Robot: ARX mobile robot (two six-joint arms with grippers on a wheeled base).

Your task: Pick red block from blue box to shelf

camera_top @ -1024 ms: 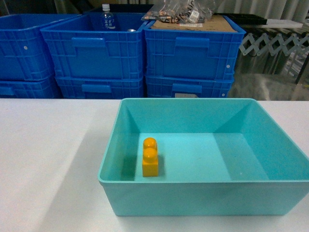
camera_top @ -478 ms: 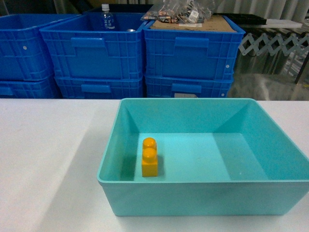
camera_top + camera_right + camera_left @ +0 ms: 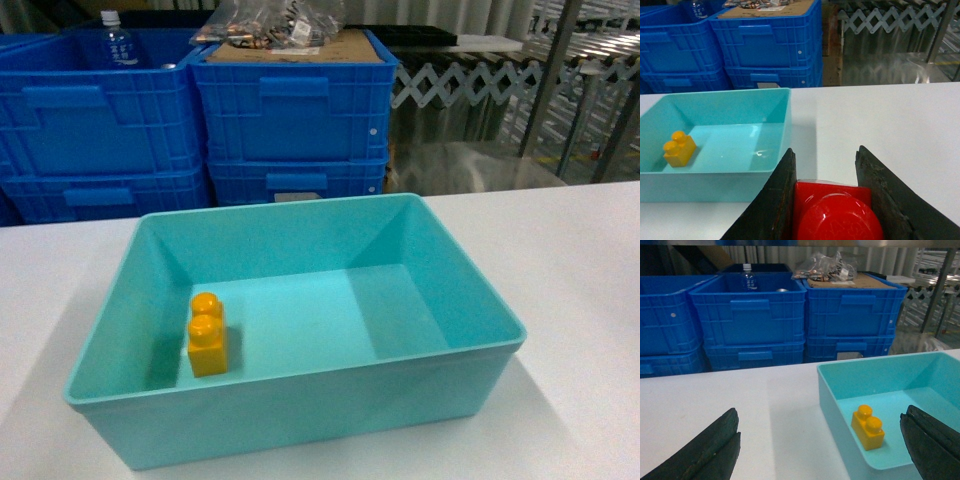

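The red block (image 3: 832, 215) shows only in the right wrist view, stud toward the camera, clamped between the dark fingers of my right gripper (image 3: 825, 162). That gripper hangs over the white table just right of the blue box (image 3: 785, 125). The blue box (image 3: 300, 208) holds one yellow-orange two-stud brick (image 3: 207, 335) near its left wall. My left gripper (image 3: 820, 440) is open, its fingers spread wide on either side of the box's near left corner (image 3: 840, 390) and empty. Steel uprights of the shelf (image 3: 560, 90) stand at the far right. Neither gripper shows in the head view.
Stacked dark blue ribbed crates (image 3: 290, 110) stand behind the table, one holding a water bottle (image 3: 115, 35), one topped with cardboard and plastic bags (image 3: 270, 20). A folding lattice barrier (image 3: 450, 80) stands behind on the right. White table (image 3: 590, 300) extends right of the box.
The head view has swung to the right, so the box now sits left of centre and looks angled. The yellow-orange brick keeps its place inside the box.
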